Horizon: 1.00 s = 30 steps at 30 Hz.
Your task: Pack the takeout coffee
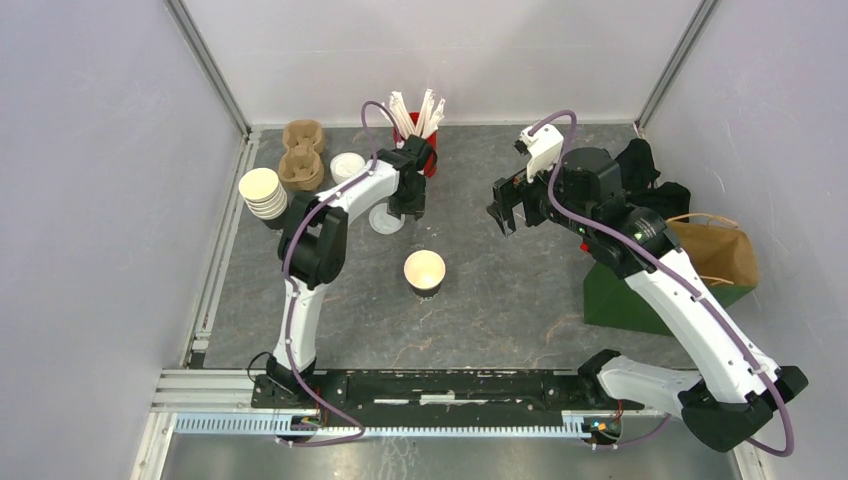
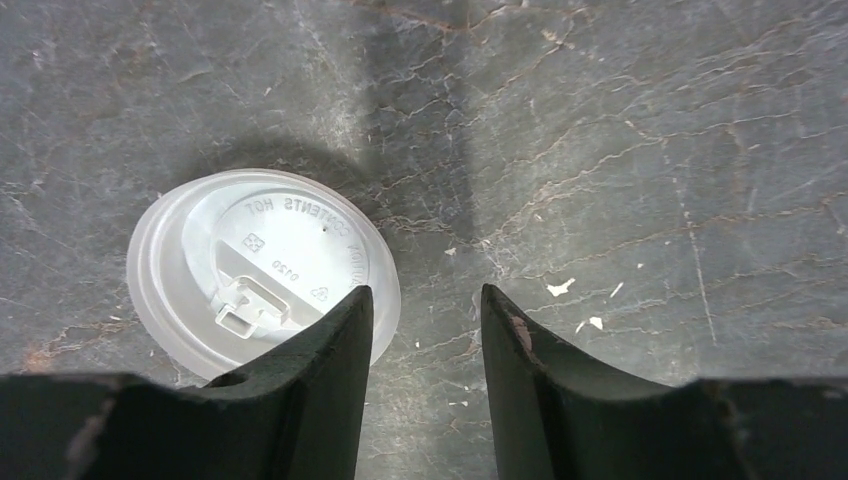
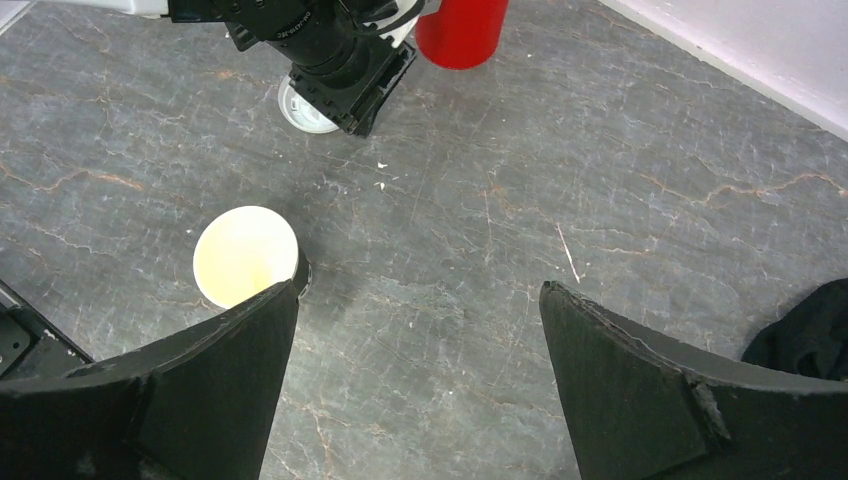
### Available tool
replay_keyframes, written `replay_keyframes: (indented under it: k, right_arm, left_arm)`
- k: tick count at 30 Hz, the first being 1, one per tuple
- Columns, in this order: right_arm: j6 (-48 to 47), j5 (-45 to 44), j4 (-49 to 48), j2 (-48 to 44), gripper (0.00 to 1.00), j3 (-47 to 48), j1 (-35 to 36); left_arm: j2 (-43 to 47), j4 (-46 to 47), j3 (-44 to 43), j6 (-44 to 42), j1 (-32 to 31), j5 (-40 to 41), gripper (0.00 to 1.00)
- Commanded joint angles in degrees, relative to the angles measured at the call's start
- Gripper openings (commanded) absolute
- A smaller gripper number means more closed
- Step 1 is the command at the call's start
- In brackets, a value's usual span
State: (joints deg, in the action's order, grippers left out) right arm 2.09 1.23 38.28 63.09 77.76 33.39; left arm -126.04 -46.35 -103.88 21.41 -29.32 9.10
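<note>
left gripper (image 2: 425, 302) half open, empty, above sip lid (image 2: 262, 270) lying flat toward tabletop's far edge; lid off-centre of the jaws, so you recentre | black cup (image 1: 424, 272) uncapped mid-tabletop, likely awaiting that lid | right gripper (image 3: 418, 292) wide open, empty | red holder (image 3: 462, 30) close behind lid crowds you | paper bag (image 1: 715, 250) at right edge

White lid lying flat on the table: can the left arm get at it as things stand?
Probably yes. The left gripper hangs just above the lid, jaws apart and empty; nothing lies between, though the lid sits off to one side.
</note>
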Motion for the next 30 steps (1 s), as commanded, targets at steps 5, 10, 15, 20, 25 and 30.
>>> replay_keyframes:
  k: [5, 10, 15, 20, 25, 30]
  right_arm:
    - [-1.1, -0.9, -1.1, 0.7, 0.98, 0.2, 0.1]
    - [-1.1, -0.9, -1.3, 0.5, 0.98, -0.5, 0.1]
    - [-1.2, -0.9, -1.4, 0.2, 0.98, -0.7, 0.1]
    - [-1.1, -0.9, -1.5, -0.2, 0.98, -1.1, 0.1]
    - [-0.9, -0.7, -1.8, -0.4, 0.98, -1.4, 0.2]
    - [-1.0, -0.9, -1.8, -0.8, 0.98, -1.6, 0.1]
  left_arm:
    - [-2.0, -0.7, -1.0, -1.3, 0.0, 3.0, 0.40]
    - [-2.3, -0.4, -0.5, -2.4, -0.1, 5.6, 0.32]
    - [-2.9, 0.3, 0.2, -3.4, -0.1, 6.2, 0.28]
    - [-3.4, 0.2, -0.2, -4.0, -0.2, 6.0, 0.22]
    - [-2.1, -0.1, -0.5, -5.1, 0.0, 5.9, 0.11]
    - [2.8, -3.7, -3.6, -4.9, 0.6, 4.5, 0.02]
